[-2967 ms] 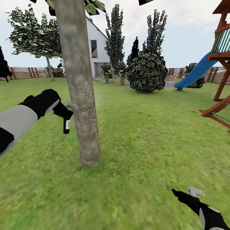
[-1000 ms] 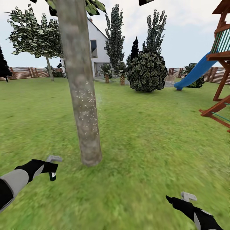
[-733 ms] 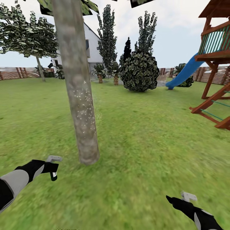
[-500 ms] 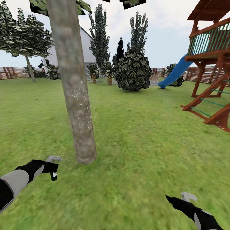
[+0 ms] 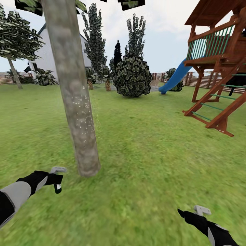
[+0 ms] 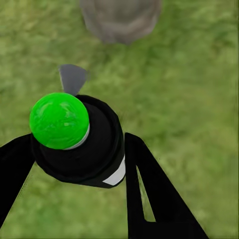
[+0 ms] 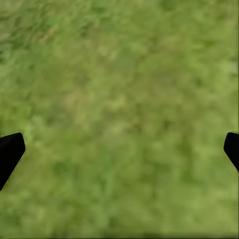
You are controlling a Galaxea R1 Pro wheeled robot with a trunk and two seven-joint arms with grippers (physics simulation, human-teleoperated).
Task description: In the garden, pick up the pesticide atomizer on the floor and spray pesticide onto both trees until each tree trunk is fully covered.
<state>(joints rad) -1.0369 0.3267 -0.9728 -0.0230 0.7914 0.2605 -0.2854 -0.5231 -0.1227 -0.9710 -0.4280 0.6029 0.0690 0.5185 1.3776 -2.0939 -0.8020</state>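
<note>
The nearest tree trunk (image 5: 72, 95) rises just ahead and left of centre, with white spray specks on its middle bark. My left gripper (image 5: 56, 181) hangs low over the grass in front of the trunk's foot, shut on the pesticide atomizer (image 5: 58, 187). In the left wrist view the atomizer (image 6: 92, 149) is a black bottle with a green cap and a white label, clamped between two black fingers (image 6: 149, 194), and the trunk's base (image 6: 119, 20) lies beyond it. A second tree (image 5: 15, 37) stands far left by the fence. My right gripper (image 5: 184, 214) is low at the right, open over bare grass (image 7: 119, 149).
A wooden playset (image 5: 218, 68) with a blue slide (image 5: 174, 77) stands at the right. A round dark bush (image 5: 132, 77) and column-shaped trees lie ahead, before a white house (image 5: 51, 54). A slat fence (image 5: 7, 78) bounds the lawn. Open grass spreads between trunk and playset.
My left arm has dropped from trunk height to just above the grass, still holding the atomizer. The camera has since turned right, so the trunk slid left and the playset came closer into view.
</note>
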